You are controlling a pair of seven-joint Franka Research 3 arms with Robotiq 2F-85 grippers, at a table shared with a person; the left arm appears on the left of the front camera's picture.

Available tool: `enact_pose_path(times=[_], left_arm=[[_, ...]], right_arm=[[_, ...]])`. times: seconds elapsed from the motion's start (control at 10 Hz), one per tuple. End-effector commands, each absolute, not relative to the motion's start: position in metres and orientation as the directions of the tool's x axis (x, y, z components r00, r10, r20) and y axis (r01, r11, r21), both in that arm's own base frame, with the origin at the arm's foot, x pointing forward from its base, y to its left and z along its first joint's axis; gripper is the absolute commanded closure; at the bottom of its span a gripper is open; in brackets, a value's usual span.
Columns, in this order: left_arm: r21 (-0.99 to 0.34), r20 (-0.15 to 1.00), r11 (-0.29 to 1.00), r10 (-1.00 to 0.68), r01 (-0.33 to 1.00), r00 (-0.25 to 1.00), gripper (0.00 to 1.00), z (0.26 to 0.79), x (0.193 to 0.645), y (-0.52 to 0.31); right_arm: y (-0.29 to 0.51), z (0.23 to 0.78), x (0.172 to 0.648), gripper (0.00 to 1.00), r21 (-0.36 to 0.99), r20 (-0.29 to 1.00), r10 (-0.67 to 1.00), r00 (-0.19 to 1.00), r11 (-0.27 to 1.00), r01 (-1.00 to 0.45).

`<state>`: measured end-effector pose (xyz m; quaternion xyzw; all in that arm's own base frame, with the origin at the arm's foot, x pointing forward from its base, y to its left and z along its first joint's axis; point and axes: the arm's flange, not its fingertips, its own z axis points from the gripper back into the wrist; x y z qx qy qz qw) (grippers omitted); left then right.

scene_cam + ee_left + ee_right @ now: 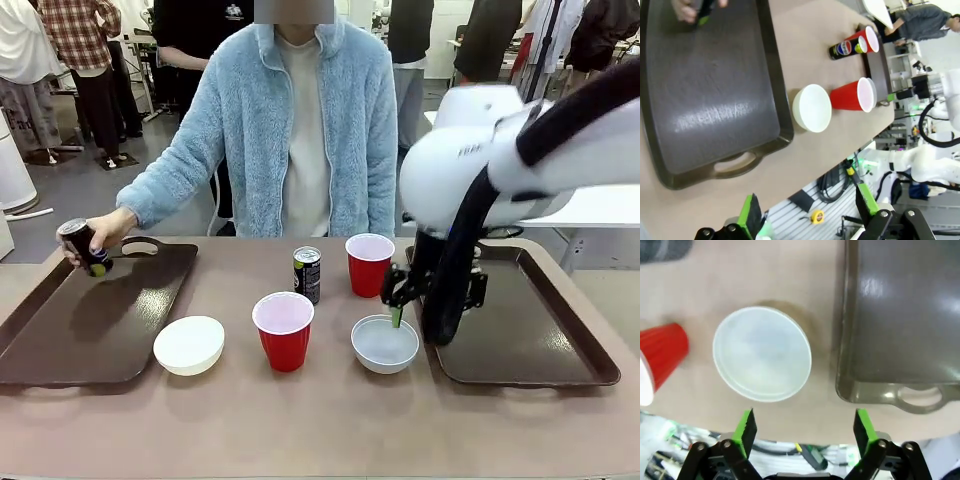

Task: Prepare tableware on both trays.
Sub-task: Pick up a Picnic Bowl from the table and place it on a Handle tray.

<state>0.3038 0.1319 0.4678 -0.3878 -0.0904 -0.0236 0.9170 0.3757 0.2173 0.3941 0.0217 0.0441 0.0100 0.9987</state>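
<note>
Two dark brown trays lie on the table, the left tray (pixel 60 330) and the right tray (pixel 540 340). A person's hand (pixel 110 228) holds a dark can (pixel 83 247) over the left tray's far corner. Between the trays stand a cream bowl (pixel 189 344), a red cup (pixel 283 330), a second can (pixel 307 274), another red cup (pixel 369 263) and a pale grey bowl (pixel 385 343). My right gripper (pixel 400 308) hangs open just above that bowl's (pixel 761 354) right rim, next to the right tray (pixel 905 315). My left gripper (pixel 807 207) is open and empty, high over the table edge near the left tray (pixel 705 95).
The right arm's white body (pixel 480 160) shows beyond the right tray's far edge. The person in a light blue fleece (pixel 300 130) stands at the far edge. Bare tabletop (pixel 320 420) runs along the front.
</note>
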Motion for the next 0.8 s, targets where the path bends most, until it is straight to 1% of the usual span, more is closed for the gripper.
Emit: enact_pose_path(times=[0.0,0.4,0.5,0.6,0.7], left_arm=[[-0.712,0.189,0.692,0.027,0.118,0.982,0.00,0.468,0.303,0.134],[-0.712,0.189,0.692,0.027,0.118,0.982,0.00,0.468,0.303,0.134],[-0.712,0.189,0.692,0.027,0.118,0.982,0.00,0.468,0.303,0.134],[-0.712,0.189,0.692,0.027,0.118,0.982,0.00,0.468,0.303,0.134],[-0.712,0.189,0.692,0.027,0.118,0.982,0.00,0.468,0.303,0.134]], right_arm=[[0.228,0.364,0.386,0.00,0.005,-0.084,-0.002,0.996,1.000,0.002],[0.243,0.340,0.392,0.00,0.021,-0.050,0.072,0.996,0.997,-0.071],[0.244,0.337,0.393,0.58,0.023,-0.063,0.086,0.994,0.996,-0.085],[0.244,0.334,0.397,0.59,0.024,-0.076,0.085,0.993,0.996,-0.083],[0.243,0.335,0.397,1.00,0.025,-0.078,0.084,0.993,0.996,-0.082]])
